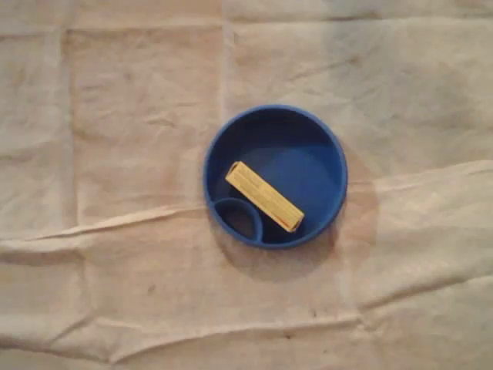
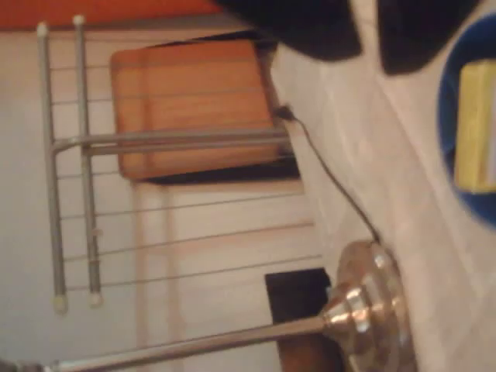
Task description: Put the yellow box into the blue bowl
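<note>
Yellow box's in the blue bowl, and the job looks done!
Nearest, in the wrist view, two dark blurs at the top edge look like the pincer (image 2: pixel 369 31); how wide it stands I cannot tell, though it carries nothing. The yellow box (image 1: pixel 264 196) sits just below and right of it, inside the blue bowl (image 1: pixel 296 154) near the cloth's (image 1: pixel 115 116) middle. Overhead, its long axis slants upper left to lower right. Farther off: a lamp base (image 2: pixel 372 302).
</note>
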Robot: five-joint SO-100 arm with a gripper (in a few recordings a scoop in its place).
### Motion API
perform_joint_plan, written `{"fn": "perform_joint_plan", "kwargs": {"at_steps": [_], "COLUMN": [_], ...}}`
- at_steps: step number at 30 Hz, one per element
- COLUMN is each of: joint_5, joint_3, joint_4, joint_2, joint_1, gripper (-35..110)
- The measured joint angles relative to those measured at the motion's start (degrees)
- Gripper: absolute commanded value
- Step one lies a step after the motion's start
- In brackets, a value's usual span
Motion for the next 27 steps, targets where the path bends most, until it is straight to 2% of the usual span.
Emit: {"fn": "perform_joint_plan", "kwargs": {"at_steps": [16, 27], "joint_5": [-12.6, -13.9], "joint_3": [3.9, 3.9], "joint_4": [0.0, 0.0], "joint_2": [6.1, 6.3], "joint_1": [0.0, 0.0], "gripper": [0, 0]}}
